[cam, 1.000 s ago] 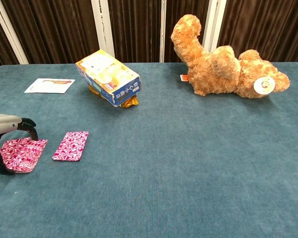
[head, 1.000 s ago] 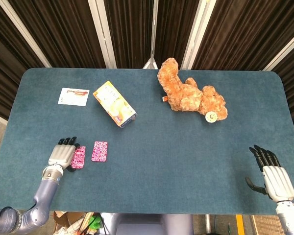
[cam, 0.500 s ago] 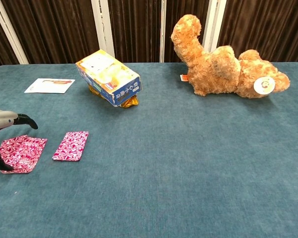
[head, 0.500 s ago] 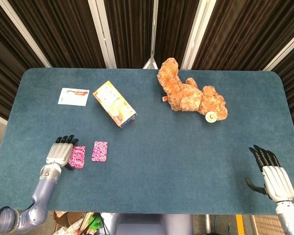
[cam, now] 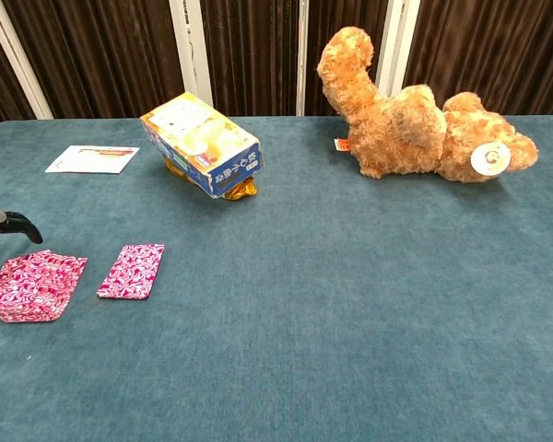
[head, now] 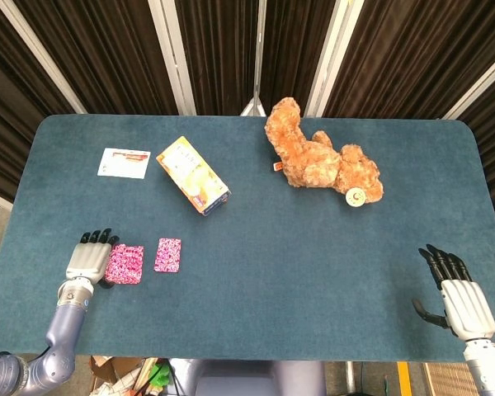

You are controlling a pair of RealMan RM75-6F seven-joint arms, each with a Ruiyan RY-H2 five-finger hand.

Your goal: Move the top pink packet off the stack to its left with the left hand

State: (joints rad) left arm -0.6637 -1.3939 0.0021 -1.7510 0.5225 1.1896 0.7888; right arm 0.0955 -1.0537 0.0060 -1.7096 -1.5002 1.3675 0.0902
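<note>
My left hand [head: 87, 260] lies flat on the desk [head: 313, 247], fingers spread, holding nothing, just left of the pink packet [head: 124, 264]. A second pink packet [head: 167, 255] lies right of it, apart. My right hand [head: 458, 295] hovers spread near the desk's right edge.

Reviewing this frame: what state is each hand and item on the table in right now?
left hand: open, beside the left packet
right hand: open, holding nothing
left pink packet: flat, released
right pink packet: flat, apart
snack box: tilted, propped on a gold wrapper
teddy bear: lying down
white card: flat
</note>
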